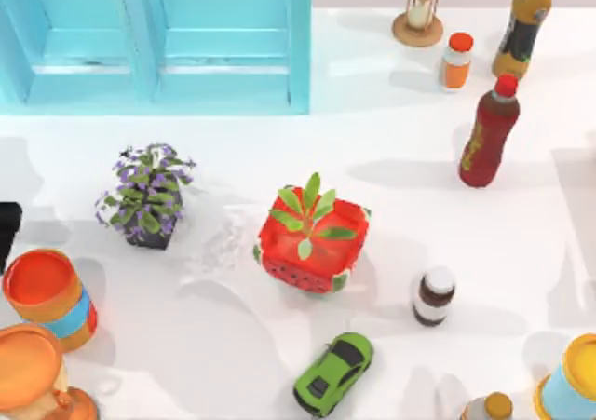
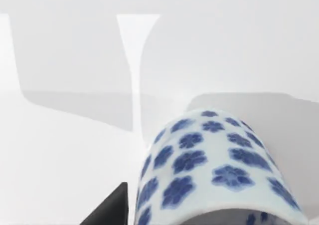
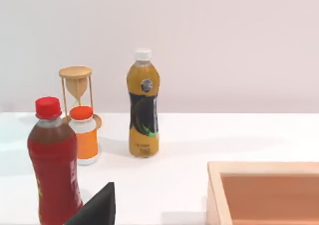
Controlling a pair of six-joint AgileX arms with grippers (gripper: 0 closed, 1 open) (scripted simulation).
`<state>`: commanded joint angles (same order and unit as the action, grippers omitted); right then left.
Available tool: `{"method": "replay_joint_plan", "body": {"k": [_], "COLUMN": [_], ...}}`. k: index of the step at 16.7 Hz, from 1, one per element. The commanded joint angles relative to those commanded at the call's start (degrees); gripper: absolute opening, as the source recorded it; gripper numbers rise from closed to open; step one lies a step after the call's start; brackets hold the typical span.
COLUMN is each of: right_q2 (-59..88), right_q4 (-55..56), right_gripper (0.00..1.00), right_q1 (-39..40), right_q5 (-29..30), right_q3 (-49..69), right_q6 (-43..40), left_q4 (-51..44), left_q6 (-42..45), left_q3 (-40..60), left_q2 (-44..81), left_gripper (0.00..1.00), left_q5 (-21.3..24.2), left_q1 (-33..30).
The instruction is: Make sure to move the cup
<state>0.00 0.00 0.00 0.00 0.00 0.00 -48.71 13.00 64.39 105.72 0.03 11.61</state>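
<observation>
The cup (image 2: 214,165), white with blue flowers, sits close under the left wrist camera, its lower part cut off. A dark finger (image 2: 110,209) of the left pincer shows just beside it; whether that pincer grips the cup, I cannot tell.

Open worktop (image 1: 233,345) lies between the purple flower pot (image 1: 146,196) and red planter (image 1: 312,238). Bottles crowd the far right: red bottle (image 1: 489,131), orange juice bottle (image 1: 521,29).
</observation>
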Motion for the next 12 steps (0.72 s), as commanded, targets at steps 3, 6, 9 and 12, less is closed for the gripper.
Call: {"method": "replay_joint_plan", "body": {"k": [3,6,9,12], "right_q2": [0.00,0.00,0.00,0.00], "right_q4": [0.00,0.00,0.00,0.00], "right_gripper": [1.00,1.00,1.00,1.00], "right_q1": [0.00,0.00,0.00,0.00], "right_q5": [0.00,0.00,0.00,0.00], "right_q3": [0.00,0.00,0.00,0.00], "right_q6": [0.00,0.00,0.00,0.00], "left_q4": [0.00,0.00,0.00,0.00], "left_q6": [0.00,0.00,0.00,0.00], "left_q3": [0.00,0.00,0.00,0.00], "left_q2": [0.00,0.00,0.00,0.00], "left_gripper": [0.55,0.32,0.10,0.00], "left_q5": [0.00,0.00,0.00,0.00], "left_q1": [0.00,0.00,0.00,0.00]}}
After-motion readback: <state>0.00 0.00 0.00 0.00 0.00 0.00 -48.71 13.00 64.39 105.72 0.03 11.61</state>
